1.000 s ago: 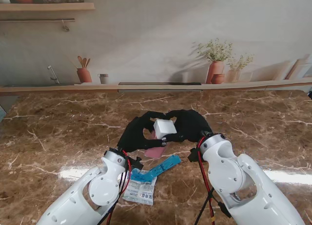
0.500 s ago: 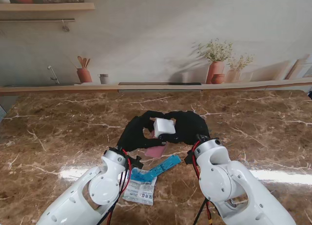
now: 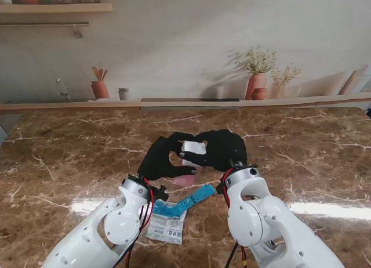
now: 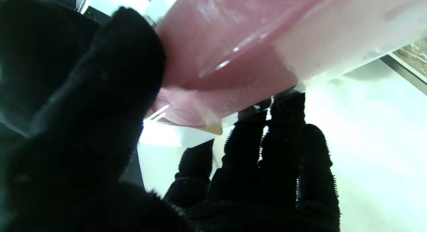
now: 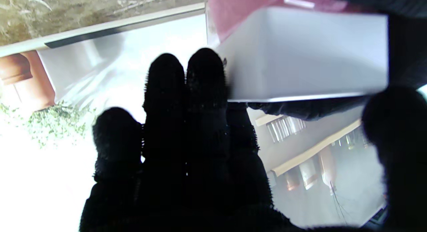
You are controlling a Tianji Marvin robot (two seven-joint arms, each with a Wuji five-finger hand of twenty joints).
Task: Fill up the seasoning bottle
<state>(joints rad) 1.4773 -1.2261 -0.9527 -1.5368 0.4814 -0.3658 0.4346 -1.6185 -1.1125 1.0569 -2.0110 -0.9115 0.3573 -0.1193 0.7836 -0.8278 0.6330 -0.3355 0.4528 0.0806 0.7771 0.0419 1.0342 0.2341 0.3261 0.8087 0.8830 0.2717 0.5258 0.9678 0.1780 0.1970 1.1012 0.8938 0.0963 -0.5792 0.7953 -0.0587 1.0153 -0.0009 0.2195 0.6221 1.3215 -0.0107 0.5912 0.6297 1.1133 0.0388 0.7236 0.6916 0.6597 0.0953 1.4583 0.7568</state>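
Observation:
The seasoning bottle, with a pink see-through body (image 3: 186, 178) and a square white cap (image 3: 194, 147), is held up over the middle of the table between both black-gloved hands. My left hand (image 3: 159, 158) is shut on the pink body (image 4: 233, 58), thumb on one side and fingers on the other. My right hand (image 3: 224, 149) grips the white cap (image 5: 300, 52), its fingers (image 5: 186, 118) on one side and the thumb opposite. The hands hide the bottle's neck and whether the cap is seated.
A blue bag clip and a white printed packet (image 3: 167, 227) lie on the brown marble table (image 3: 69, 158) between my forearms, nearer to me than the bottle. The back ledge holds terracotta pots with plants (image 3: 257, 82) and a utensil jar (image 3: 99, 88).
My right forearm has swung inward to the left and the wrist has rolled. The white cap has tipped and shows less; the left hand has barely moved.

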